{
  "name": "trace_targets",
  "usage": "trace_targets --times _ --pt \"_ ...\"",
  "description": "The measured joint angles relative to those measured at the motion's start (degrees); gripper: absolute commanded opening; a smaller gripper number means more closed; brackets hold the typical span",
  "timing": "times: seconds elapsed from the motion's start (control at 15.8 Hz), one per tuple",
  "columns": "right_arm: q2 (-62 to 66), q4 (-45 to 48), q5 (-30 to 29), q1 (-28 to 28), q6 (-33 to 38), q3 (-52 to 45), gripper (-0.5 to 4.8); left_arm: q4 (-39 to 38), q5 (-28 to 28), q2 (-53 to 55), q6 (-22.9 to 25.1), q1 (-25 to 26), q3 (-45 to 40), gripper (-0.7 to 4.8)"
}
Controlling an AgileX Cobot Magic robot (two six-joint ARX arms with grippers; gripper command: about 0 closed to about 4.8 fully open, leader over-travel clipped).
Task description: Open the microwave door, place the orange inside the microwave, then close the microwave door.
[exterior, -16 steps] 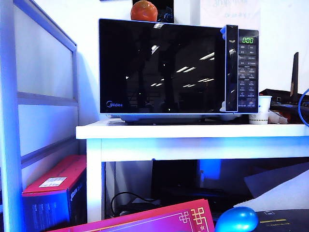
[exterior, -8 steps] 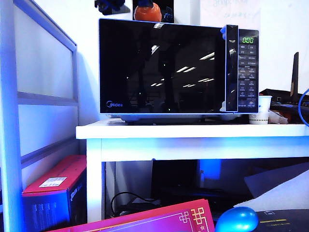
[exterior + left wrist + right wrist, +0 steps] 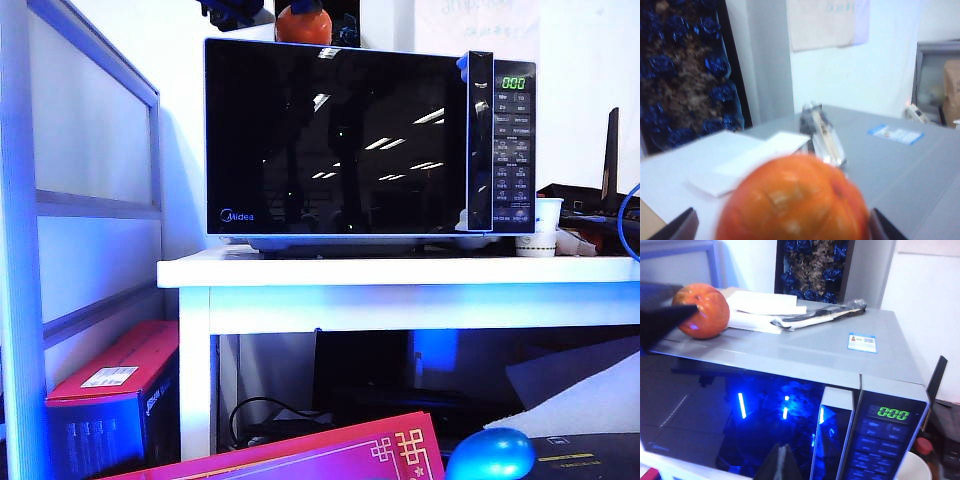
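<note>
Glossy round orange | left gripper fingers apparently astride | right gripper closed

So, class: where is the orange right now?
The orange sits on top of the microwave, toward its left front in the exterior view, between the open fingers of the left gripper, beside some white papers.

orange, black and white
bright orange on a grey top; microwave glossy black door, green display; white worktop.
</note>
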Motion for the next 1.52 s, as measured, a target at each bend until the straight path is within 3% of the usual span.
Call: trace_targets --times 0.19,1.26,1.33,1.45,1.52 --pt "0.00 -0.02 -0.13 0.42 0.00 0.00 -0.01 -0.28 2.08 1.73 -0.04 -0.11 0.00 4.79" --pt "0.52 -0.04 -0.11 0.37 0.00 0.00 -0.01 6.03 2.47 4.04 -1.51 -2.56 0.22 4.79" --pt "0.52 -0.04 -0.11 0.37 -0.02 0.00 -0.01 6.69 2.49 4.04 -1.49 -2.67 0.22 4.55" --pt "0.52 -0.04 -0.11 0.37 0.00 0.00 -0.01 6.75 2.47 4.04 -1.49 -2.64 0.22 3.35" --pt "0.52 -0.04 -0.11 0.37 0.00 0.00 -0.01 6.75 2.47 4.07 -1.51 -2.60 0.22 3.31"
